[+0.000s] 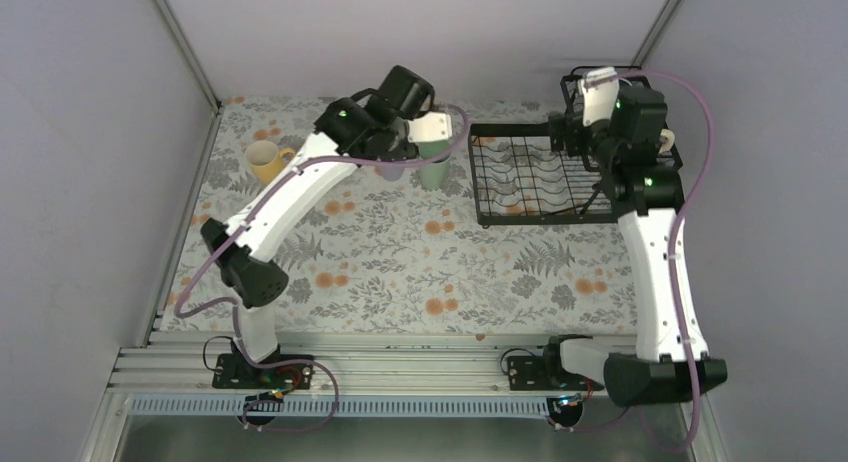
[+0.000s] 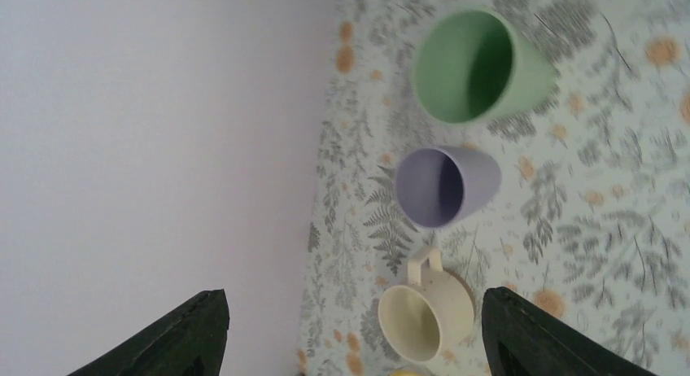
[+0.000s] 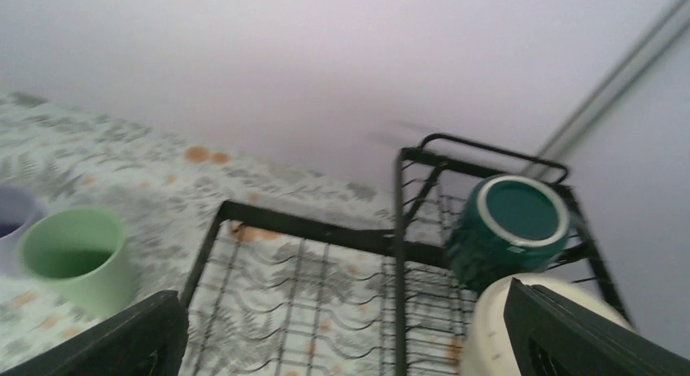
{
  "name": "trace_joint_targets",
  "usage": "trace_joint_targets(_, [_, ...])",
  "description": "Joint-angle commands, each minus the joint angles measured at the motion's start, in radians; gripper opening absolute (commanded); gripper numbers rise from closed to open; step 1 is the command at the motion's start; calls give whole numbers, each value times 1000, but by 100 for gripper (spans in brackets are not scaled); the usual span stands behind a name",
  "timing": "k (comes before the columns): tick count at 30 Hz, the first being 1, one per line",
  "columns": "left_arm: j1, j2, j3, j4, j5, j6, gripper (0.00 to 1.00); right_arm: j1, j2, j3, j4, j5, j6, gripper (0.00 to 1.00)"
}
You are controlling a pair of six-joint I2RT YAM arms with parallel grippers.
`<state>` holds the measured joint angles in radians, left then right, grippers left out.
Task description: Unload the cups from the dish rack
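While overhead the yellow mug [image 1: 265,162] sits unloaded left of the dish rack [image 1: 530,177], my left gripper [image 2: 351,295] gapes empty above cream mug [image 2: 425,315] and tumblers [image 2: 447,185] parked upright, and my right gripper [image 3: 342,295], wide and empty, faces the dark green mug [image 3: 508,225] draining upside-down in the basket [image 3: 423,160].

A mug [image 2: 423,315] and two tumblers [image 2: 447,185] line up on the table [image 1: 400,272] left of the dish rack [image 1: 530,177]; two more mugs sit in its basket [image 3: 423,160].
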<state>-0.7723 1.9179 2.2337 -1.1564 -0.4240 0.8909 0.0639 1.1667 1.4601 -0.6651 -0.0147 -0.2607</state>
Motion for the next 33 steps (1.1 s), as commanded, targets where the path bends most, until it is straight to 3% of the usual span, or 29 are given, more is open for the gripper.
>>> trace_joint_targets(1, [56, -105, -89, 246, 48, -224, 78, -9, 146, 145, -64, 227, 22, 100])
trace_joint_targets(6, [147, -330, -406, 573, 75, -432, 86, -69, 298, 355, -149, 338, 64, 100])
trace_joint_targets(9, [181, -442, -633, 778, 54, -474, 91, -109, 376, 464, -209, 359, 83, 100])
trace_joint_targets(12, [206, -489, -761, 882, 48, -485, 95, -153, 412, 467, -200, 383, 71, 100])
trace_joint_targets(17, [238, -491, -838, 885, 112, -488, 97, -220, 392, 371, -146, 401, 10, 100])
trace_joint_targets(26, [252, -469, -875, 878, 184, -447, 97, -447, 295, 268, -173, 126, -160, 96])
trace_joint_targets(33, [252, -451, -890, 886, 222, -467, 97, -555, 355, 334, -287, -21, -326, 90])
